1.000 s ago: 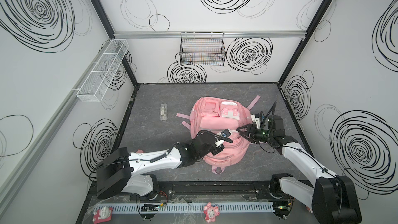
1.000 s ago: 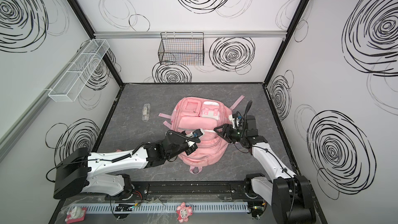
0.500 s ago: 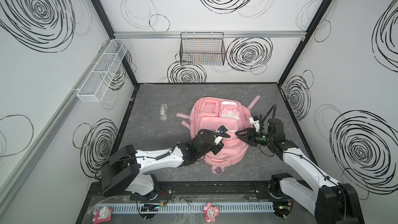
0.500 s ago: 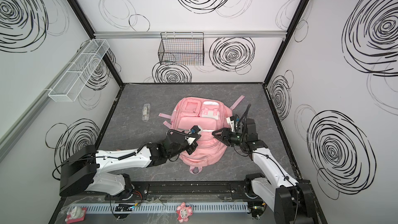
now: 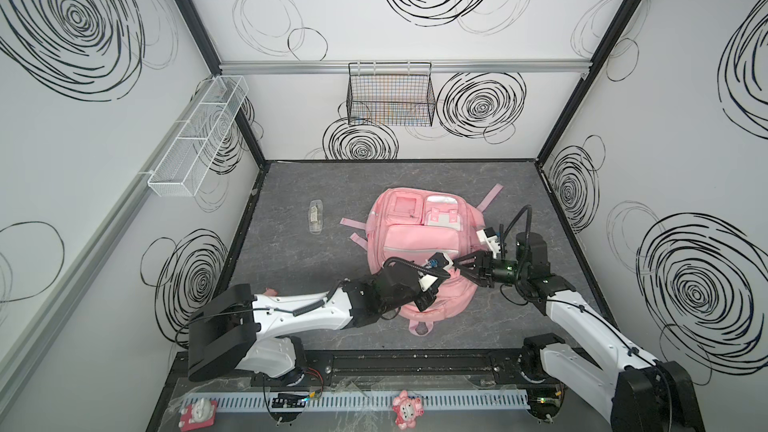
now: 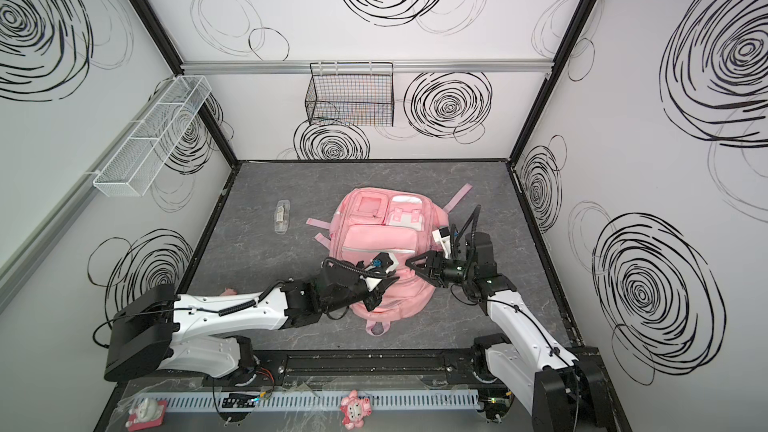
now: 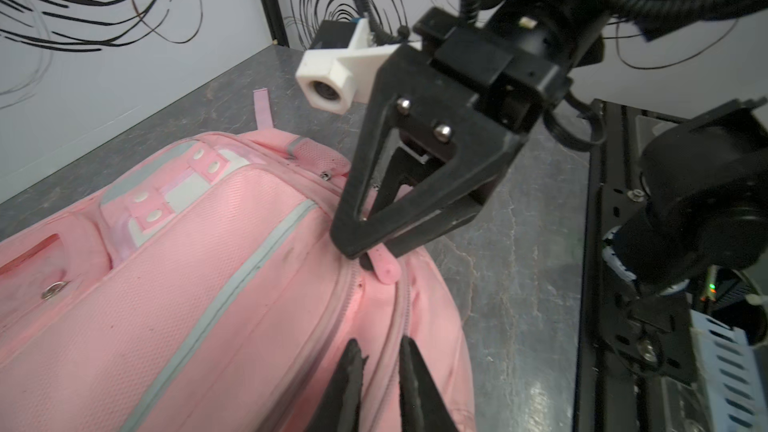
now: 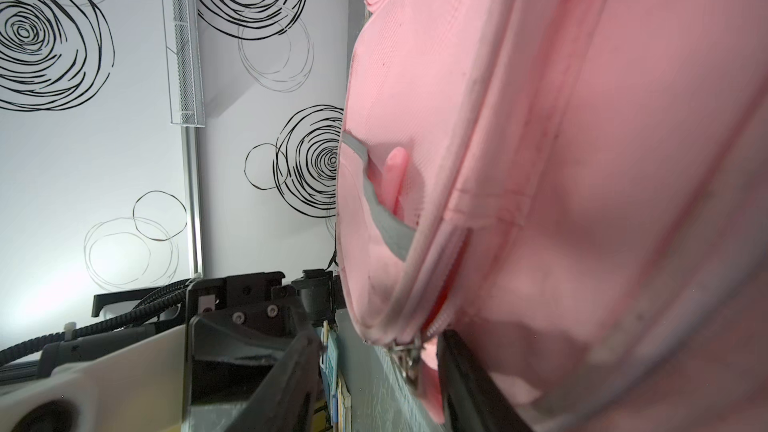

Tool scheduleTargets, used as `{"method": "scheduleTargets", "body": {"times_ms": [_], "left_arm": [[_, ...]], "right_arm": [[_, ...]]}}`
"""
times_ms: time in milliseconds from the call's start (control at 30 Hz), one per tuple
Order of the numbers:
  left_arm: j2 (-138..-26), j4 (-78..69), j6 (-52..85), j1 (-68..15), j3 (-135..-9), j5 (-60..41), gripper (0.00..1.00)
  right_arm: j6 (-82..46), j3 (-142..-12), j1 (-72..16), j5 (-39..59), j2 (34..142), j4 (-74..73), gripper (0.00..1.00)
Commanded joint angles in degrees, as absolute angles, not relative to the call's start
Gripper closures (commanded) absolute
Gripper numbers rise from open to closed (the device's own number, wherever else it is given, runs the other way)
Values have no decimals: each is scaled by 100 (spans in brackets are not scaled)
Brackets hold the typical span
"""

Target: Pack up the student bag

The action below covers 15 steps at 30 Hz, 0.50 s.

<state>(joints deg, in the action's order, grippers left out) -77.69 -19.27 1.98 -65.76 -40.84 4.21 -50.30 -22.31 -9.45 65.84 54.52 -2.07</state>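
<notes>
The student bag lies flat on the grey table, pink with pale stripes, its pockets toward the back wall. My left gripper rests on the bag's near end. Its jaws are a narrow gap apart, astride the fabric strip between two zip lines. My right gripper comes in from the right, open. The pink zip pull hangs between its fingers, close against one and well apart from the other. The zip beside it gapes a little.
A small clear case lies on the table left of the bag. Loose pink straps spread out from the bag. A black wire basket hangs on the back wall, a white mesh shelf on the left wall.
My right gripper has moved a little toward the bag's near end. The left gripper's jaws, shut a second ago, have parted slightly; the left arm shifted a little.
</notes>
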Motion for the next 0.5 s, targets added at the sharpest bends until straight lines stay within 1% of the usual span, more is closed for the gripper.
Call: {"method": "scheduleTargets", "body": {"times_ms": [0, 167, 467], "left_arm": [[-7827, -2125, 449, -6729, -4192, 285, 78], [-8203, -2260, 609, -6745, -4345, 343, 77], [-8751, -2481, 386, -6746, -4647, 420, 73]], "right_arm": [[-5191, -2139, -979, 6833, 5453, -547, 49], [-5225, -2083, -983, 6856, 5537, -672, 49], [-5257, -2070, -976, 6930, 5634, -824, 49]]}}
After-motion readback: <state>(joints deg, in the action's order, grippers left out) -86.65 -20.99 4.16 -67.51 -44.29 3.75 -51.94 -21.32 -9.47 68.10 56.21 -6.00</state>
